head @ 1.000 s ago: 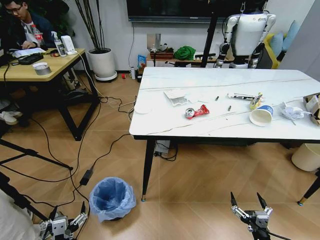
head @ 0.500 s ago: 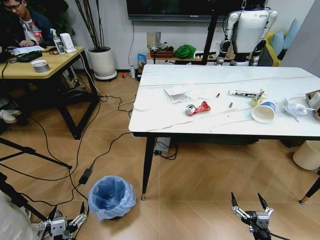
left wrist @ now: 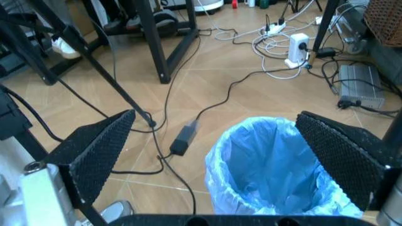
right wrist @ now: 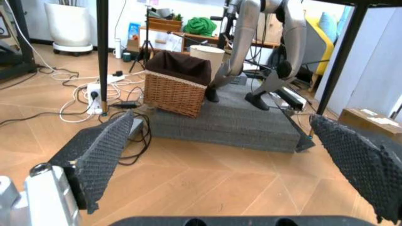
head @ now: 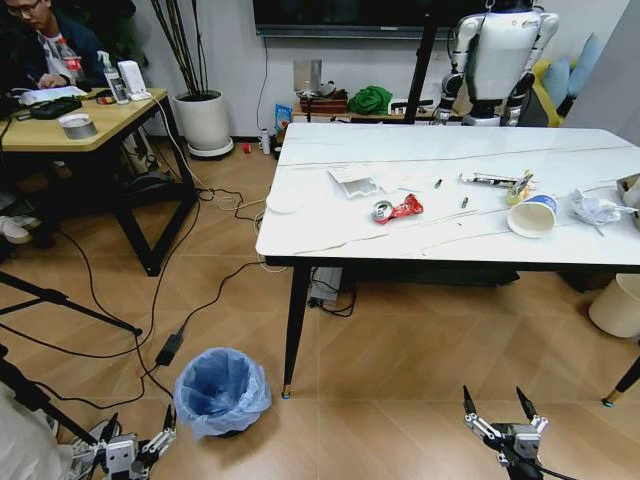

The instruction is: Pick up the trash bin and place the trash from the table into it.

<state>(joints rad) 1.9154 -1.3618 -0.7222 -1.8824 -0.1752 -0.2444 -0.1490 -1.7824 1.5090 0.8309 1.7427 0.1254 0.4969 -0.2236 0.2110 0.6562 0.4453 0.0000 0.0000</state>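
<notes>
Floor gap beside trash bin point(head: 222, 391)

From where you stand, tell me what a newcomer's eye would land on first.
The trash bin with its light blue bag stands on the floor beside the table's near left leg, just ahead of the open left gripper. The white table carries scattered trash: a crushed red can mid-table and a paper cup toward its right. The right gripper hangs open low over bare floor.
</notes>
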